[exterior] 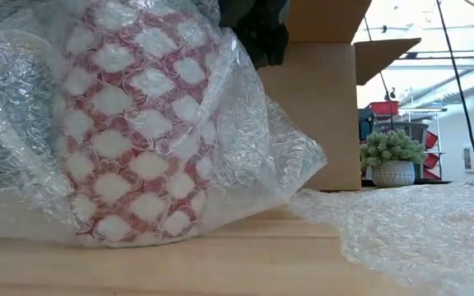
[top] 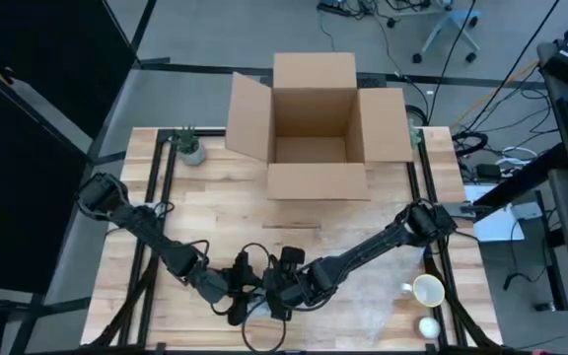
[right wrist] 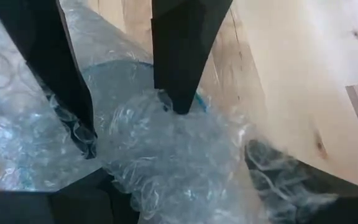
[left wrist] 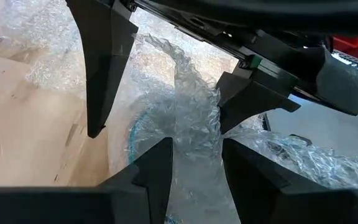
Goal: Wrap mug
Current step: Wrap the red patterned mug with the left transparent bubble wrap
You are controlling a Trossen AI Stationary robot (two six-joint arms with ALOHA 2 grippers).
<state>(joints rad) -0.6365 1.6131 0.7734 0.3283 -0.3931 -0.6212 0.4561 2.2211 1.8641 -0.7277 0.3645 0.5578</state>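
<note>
Dark fingers (right wrist: 173,68) press into crumpled bubble wrap (right wrist: 179,162) over wooden table (right wrist: 303,74)

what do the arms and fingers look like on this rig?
Both arms are dark, near black, slim jointed links with black cables looping near the wrists. Left gripper and right gripper are bulky dark blocks. The fingers are flat, matte black, tapering blades. No markings visible.

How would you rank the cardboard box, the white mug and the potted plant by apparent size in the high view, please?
1. cardboard box, by far the largest.
2. white mug and potted plant: these look alike, so I won't rank them.
</note>
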